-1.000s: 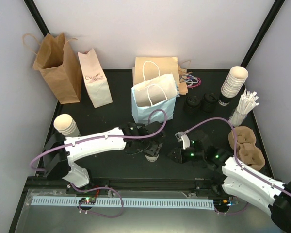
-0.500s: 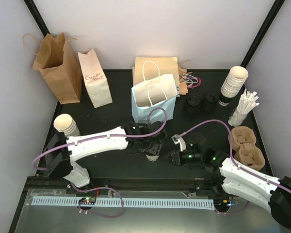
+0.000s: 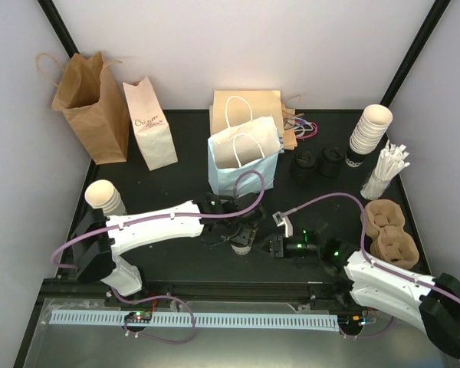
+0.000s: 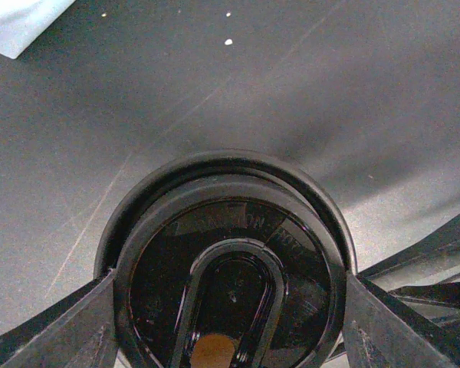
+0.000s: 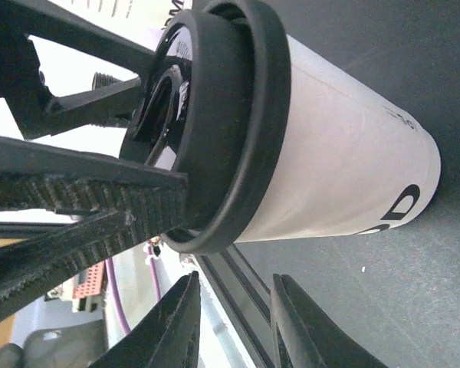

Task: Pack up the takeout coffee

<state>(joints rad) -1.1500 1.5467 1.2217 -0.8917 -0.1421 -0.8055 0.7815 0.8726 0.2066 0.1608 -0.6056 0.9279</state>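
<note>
Left gripper (image 3: 240, 234) clamps coffee cup (image 4: 230, 261) by its lid. Right gripper (image 5: 234, 322) slightly open, empty. We hold the cup still, upright.

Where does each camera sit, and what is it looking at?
Top: high behind the robot, looking down on the table; left arm and right arm show.
Left wrist: looks straight down onto the cup; the left hand flanks it.
Right wrist: views the cup from the side; right hand at the bottom.
Shared: all see the cup.
</note>
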